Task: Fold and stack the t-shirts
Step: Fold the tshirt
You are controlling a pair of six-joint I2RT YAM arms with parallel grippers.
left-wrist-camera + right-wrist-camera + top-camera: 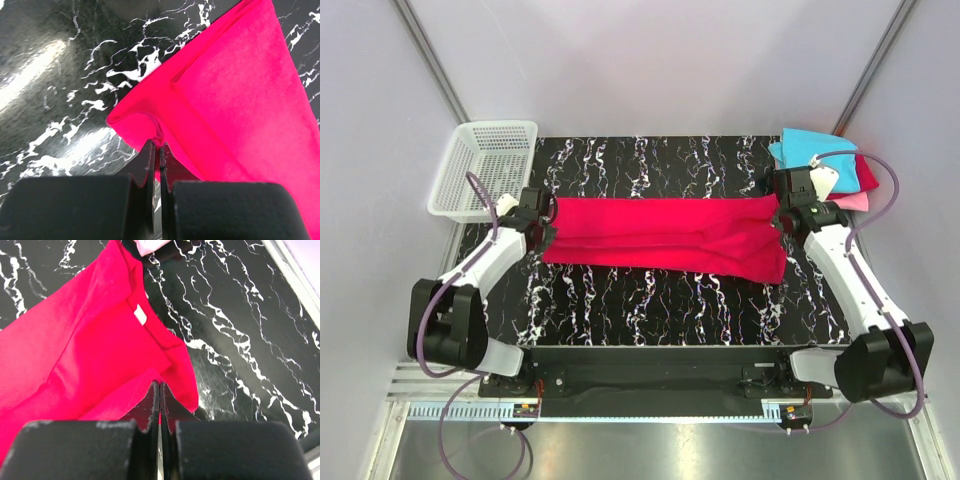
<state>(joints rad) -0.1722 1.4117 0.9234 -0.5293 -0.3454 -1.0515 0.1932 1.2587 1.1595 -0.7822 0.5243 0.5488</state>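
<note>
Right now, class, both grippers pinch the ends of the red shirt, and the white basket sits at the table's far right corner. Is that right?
No: the basket sits at the far left corner, as the top view shows. The left gripper and right gripper do pinch the red shirt at its ends.

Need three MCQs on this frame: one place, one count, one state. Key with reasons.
1. Where is the white basket? A far-left corner B far-right corner C centre
2. How many colours show in the far-right pile? A one B three C five
3. How are the hands? A both open B only left open C both shut on the crimson shirt
Key: 1 A, it sits at the far left; 2 B, cyan, dark red and pink; 3 C, left hand and right hand each pinch one end.
</note>
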